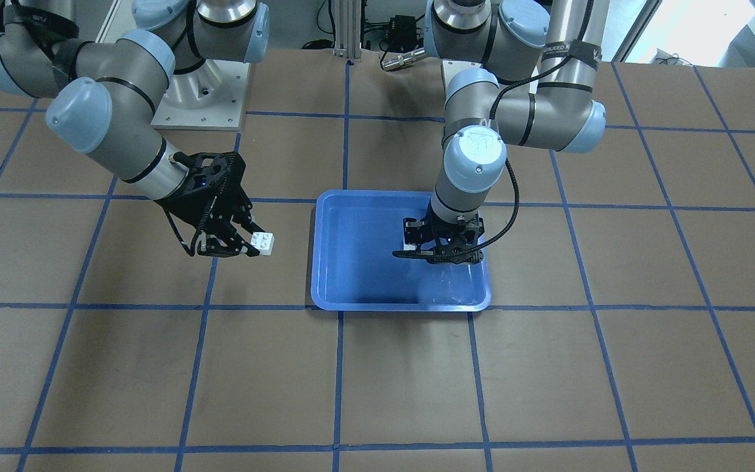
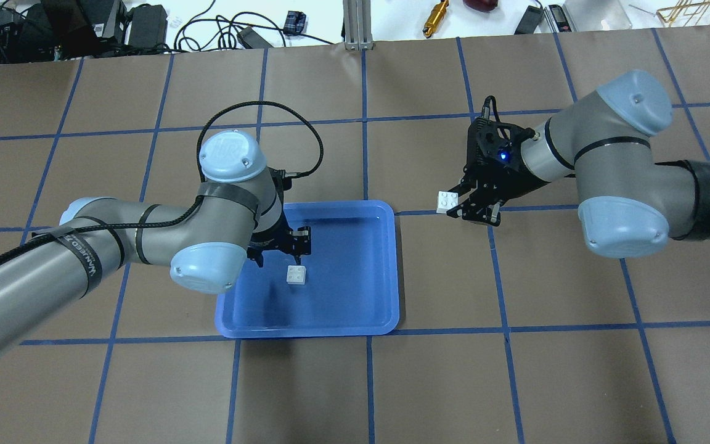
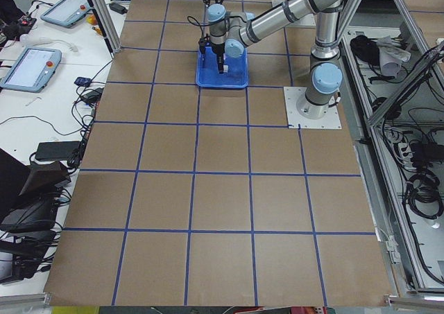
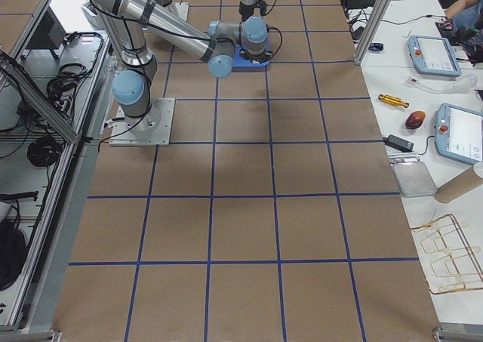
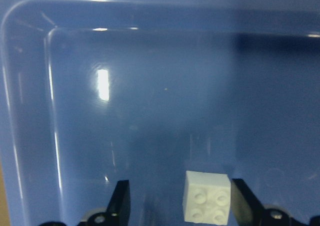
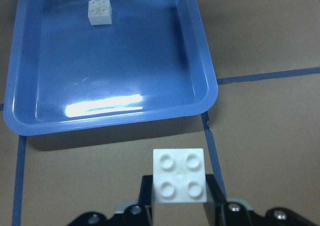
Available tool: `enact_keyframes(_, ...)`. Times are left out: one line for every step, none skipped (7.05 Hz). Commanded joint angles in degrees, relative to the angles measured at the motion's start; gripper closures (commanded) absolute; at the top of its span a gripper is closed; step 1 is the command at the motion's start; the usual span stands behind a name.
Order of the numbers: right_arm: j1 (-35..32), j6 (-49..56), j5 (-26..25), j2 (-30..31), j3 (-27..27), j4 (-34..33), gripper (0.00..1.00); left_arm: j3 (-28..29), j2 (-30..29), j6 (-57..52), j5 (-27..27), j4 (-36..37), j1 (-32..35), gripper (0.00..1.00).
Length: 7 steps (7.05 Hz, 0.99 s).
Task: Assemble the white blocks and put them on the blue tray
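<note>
One gridded bench (image 2: 515,382) was shown, with the blue tray (image 2: 395,265) lying on it. The left tool (image 5: 177,196) was held low inside the tray, jaws spread, around one white block (image 2: 296,275) lying loose on the tray floor. The right tool (image 1: 250,241), beside the tray, was clamped on the other white block (image 6: 179,182). Pick-up was judged in hand; next, the loose block would need gripping, then stud alignment.

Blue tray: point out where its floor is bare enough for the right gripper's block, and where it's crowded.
Bare: the blue tray floor between the loose white block and the rim on the robot's right, plus the strip along the robot-side rim. Crowded: around that block, where the open left gripper straddles it.
</note>
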State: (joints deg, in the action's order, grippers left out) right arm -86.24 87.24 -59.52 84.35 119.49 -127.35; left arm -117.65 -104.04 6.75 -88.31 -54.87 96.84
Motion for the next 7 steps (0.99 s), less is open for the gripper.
enact_keyframes(-4.0, -0.5, 0.1, -0.9, 0.4, -0.5, 1.0, -1.3, 0.5, -8.4, 2.3, -1.5, -3.5, 0.57)
enact_keyframes(-5.0, -0.3, 0.4, -1.8, 0.4, -0.9, 1.0, -2.2, 0.6, -9.2, 2.4, -1.6, -4.2, 0.79)
enact_keyframes(-7.4, -0.6, 0.2, -3.1, 0.4, -3.2, 1.0, -2.4, 0.6, -9.6, 2.5, -1.6, -4.5, 1.0)
enact_keyframes(-9.9, -1.8, 0.1, -5.0, 0.3, -6.1, 1.0, -2.4, 0.5, -9.6, 3.8, -1.6, -4.6, 1.0)
enact_keyframes(-11.5, -4.9, 0.2, -7.2, 0.3, -10.2, 1.0, -2.4, 0.1, -9.2, 4.7, -1.5, -4.5, 1.0)
enact_keyframes(-12.5, -8.9, 0.2, -9.4, 0.2, -14.4, 1.0, -2.3, -0.5, -8.6, 4.8, -0.9, -4.0, 1.0)
enact_keyframes(-14.3, -11.8, 0.0, -11.3, 0.1, -17.8, 1.0, -2.4, -0.8, -8.7, 5.1, -1.2, -3.8, 1.0)
